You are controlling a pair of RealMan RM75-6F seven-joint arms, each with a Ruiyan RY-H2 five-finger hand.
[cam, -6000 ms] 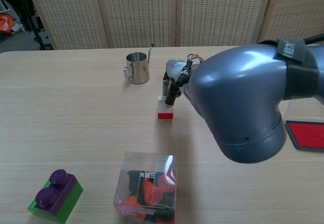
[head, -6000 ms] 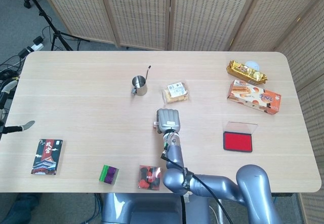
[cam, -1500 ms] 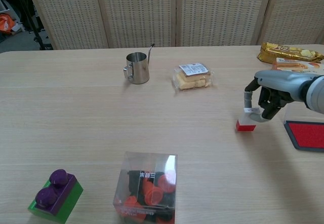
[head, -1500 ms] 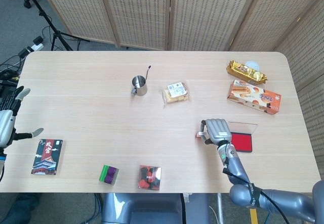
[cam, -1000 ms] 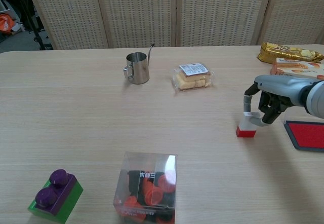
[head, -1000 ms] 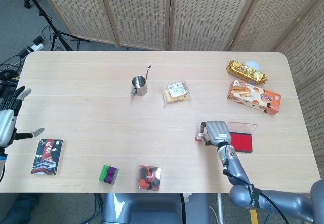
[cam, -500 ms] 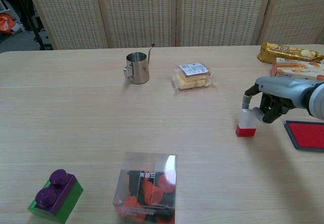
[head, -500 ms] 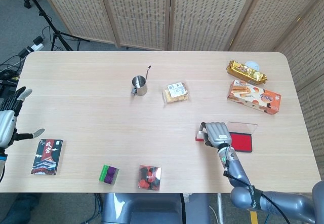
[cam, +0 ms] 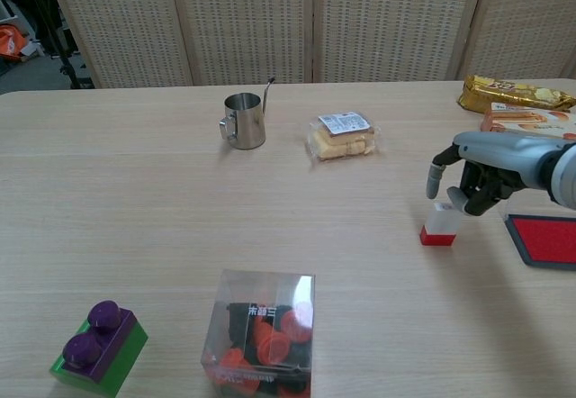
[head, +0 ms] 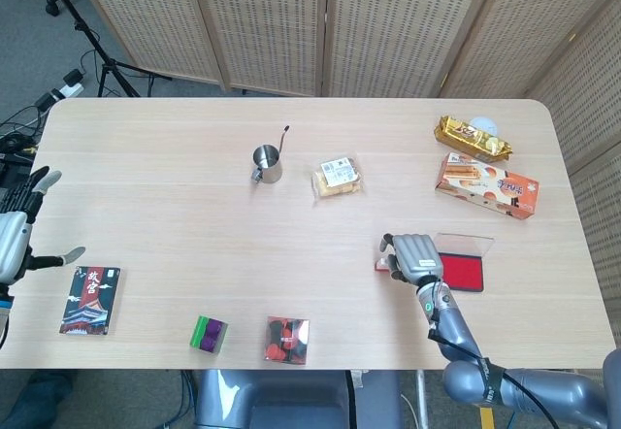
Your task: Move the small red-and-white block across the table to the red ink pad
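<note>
One red-and-white block (cam: 438, 223) upright beside one red ink pad (head: 456, 270); right hand (cam: 479, 180) empty above; left hand (head: 15, 238) spread.

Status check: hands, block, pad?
Right hand open, just above block, no grip. Left hand open at left table edge. Block upright on table, short of pad. Nothing between them.

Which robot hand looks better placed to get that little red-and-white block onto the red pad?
The right robot hand: it hovers at the small red-and-white block, beside the red ink pad. The left robot hand is off the table's left edge.
</note>
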